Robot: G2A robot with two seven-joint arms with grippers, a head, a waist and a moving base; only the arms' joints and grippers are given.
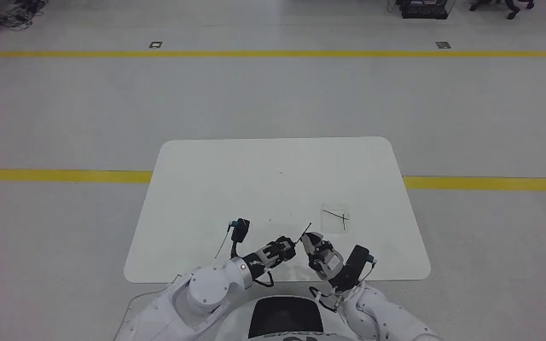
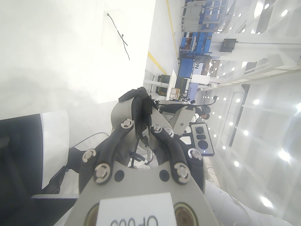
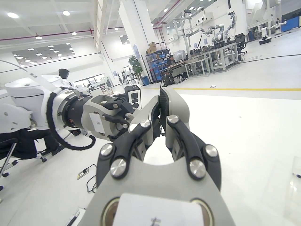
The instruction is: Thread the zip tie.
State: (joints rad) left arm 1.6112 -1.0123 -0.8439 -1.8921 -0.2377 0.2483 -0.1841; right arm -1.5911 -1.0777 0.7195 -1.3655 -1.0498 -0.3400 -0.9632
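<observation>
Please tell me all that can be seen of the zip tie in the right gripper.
The zip tie is a thin black strip, plastic by its look. The right gripper is shut on it; the free end sticks out straight beyond it, over the table near its front edge. Its head is hidden.

The surface (image 1: 256, 170) looks matt, smooth and white. The right tool (image 3: 161, 95) has matt grey, metal-looking fingers (image 3: 176, 105), ribbed black pads (image 3: 154, 115), black plastic links (image 3: 185, 139) and shiny metal pins (image 3: 174, 119). The zip tie (image 1: 305, 230) looks like thin black plastic.
</observation>
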